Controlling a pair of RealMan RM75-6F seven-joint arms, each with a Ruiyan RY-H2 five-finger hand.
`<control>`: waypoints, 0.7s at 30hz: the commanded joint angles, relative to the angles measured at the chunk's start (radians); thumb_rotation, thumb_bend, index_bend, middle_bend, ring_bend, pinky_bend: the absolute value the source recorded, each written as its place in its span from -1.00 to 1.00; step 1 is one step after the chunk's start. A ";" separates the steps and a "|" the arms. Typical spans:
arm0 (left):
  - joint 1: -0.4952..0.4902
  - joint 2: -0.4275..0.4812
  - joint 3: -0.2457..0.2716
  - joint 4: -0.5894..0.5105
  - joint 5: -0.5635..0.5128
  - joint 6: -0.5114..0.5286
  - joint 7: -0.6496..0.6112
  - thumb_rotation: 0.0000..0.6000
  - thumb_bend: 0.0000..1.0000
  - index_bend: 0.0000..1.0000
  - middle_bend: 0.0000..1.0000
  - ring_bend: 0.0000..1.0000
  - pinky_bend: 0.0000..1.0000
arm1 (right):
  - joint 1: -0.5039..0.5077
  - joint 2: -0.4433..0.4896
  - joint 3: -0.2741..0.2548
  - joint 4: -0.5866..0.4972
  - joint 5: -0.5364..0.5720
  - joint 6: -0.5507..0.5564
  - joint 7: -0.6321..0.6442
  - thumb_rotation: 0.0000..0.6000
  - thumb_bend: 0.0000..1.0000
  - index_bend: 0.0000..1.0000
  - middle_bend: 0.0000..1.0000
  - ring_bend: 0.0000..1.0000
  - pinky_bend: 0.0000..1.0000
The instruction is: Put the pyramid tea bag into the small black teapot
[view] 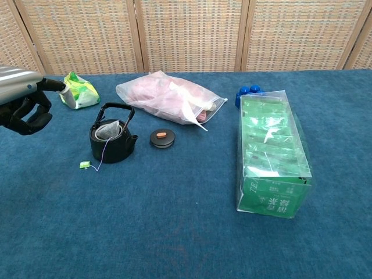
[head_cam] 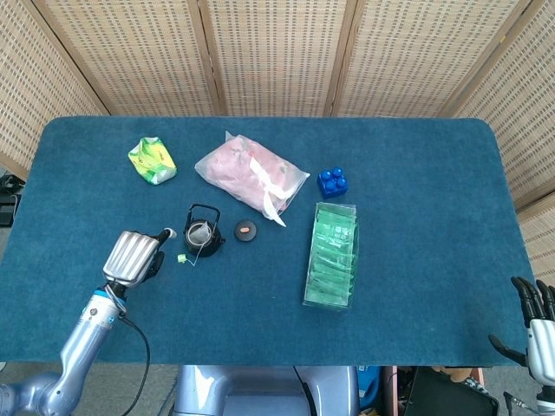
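Observation:
The small black teapot (head_cam: 201, 236) (view: 112, 141) stands lidless left of centre. The pyramid tea bag (head_cam: 199, 232) (view: 108, 130) sits inside its mouth. Its string hangs over the rim to the green tag (head_cam: 182, 257) (view: 85, 165) lying on the cloth. My left hand (head_cam: 132, 257) (view: 26, 107) is raised off the table to the left of the pot, holding nothing, fingers curled in and only the index finger sticking out. My right hand (head_cam: 538, 325) shows only at the bottom right corner of the head view, fingers spread, far from the pot.
The pot's lid (head_cam: 245, 230) (view: 162, 138) lies just right of the pot. Behind it are a pink plastic bag (view: 168, 102) and a green-yellow packet (view: 78, 92). A box of green tea sachets (view: 270, 154) and a blue block (view: 247, 93) lie to the right.

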 commanded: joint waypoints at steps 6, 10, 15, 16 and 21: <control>-0.081 0.054 -0.012 -0.068 -0.162 -0.101 0.144 1.00 0.59 -0.64 0.71 0.61 0.46 | 0.000 -0.002 -0.001 0.003 -0.002 0.001 0.004 1.00 -0.76 -0.77 -0.59 -0.93 -0.80; -0.124 0.041 -0.018 -0.071 -0.252 -0.136 0.189 1.00 0.60 -0.67 0.72 0.61 0.46 | -0.003 -0.001 -0.001 0.004 0.000 0.004 0.006 1.00 -0.75 -0.77 -0.59 -0.93 -0.80; -0.165 0.017 -0.020 -0.054 -0.329 -0.158 0.214 1.00 0.60 -0.67 0.72 0.61 0.46 | -0.005 -0.001 -0.002 0.005 0.002 0.003 0.008 1.00 -0.75 -0.77 -0.59 -0.93 -0.80; -0.171 0.015 -0.020 -0.051 -0.341 -0.164 0.215 1.00 0.60 -0.67 0.72 0.61 0.46 | -0.005 -0.001 -0.002 0.006 0.002 0.003 0.008 1.00 -0.76 -0.77 -0.59 -0.93 -0.80; -0.226 -0.017 -0.017 -0.004 -0.438 -0.211 0.220 1.00 0.60 -0.67 0.72 0.61 0.46 | -0.004 -0.001 -0.001 0.006 0.005 -0.001 0.008 1.00 -0.76 -0.77 -0.59 -0.93 -0.80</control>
